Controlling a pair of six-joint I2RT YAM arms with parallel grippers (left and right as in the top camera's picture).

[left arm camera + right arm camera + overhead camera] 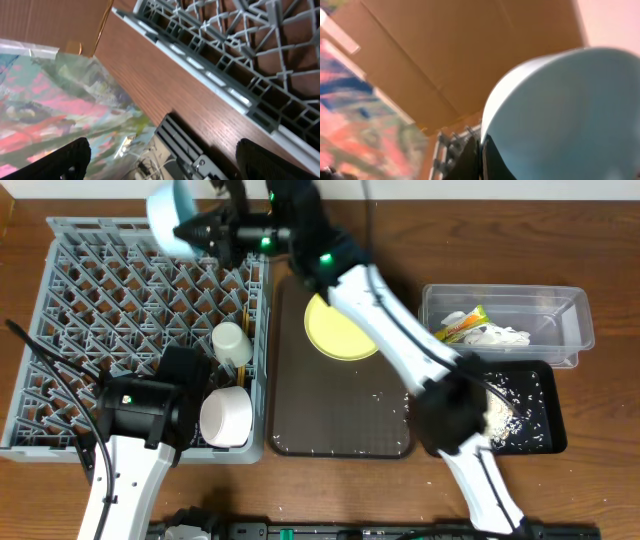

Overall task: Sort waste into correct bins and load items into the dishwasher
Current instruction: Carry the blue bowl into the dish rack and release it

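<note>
My right gripper (197, 230) is shut on the rim of a light blue bowl (168, 215), held tilted above the far edge of the grey dish rack (90, 310). In the right wrist view the bowl (560, 115) fills the right side, and my right gripper (482, 160) pinches its rim. A white cup (232, 340) and a white bowl (226, 417) sit in the rack's right column. A yellow plate (340, 328) lies on the brown tray (340, 420). My left gripper (165, 167) is open and empty, over the table by the rack's edge (215, 82).
A clear tub (560, 315) at the right holds a wrapper (462, 323) and white tissue (497, 336). In front of it a black tray (535, 395) holds crumbs. Loose crumbs dot the brown tray. The folded left arm (140, 408) covers the rack's near edge.
</note>
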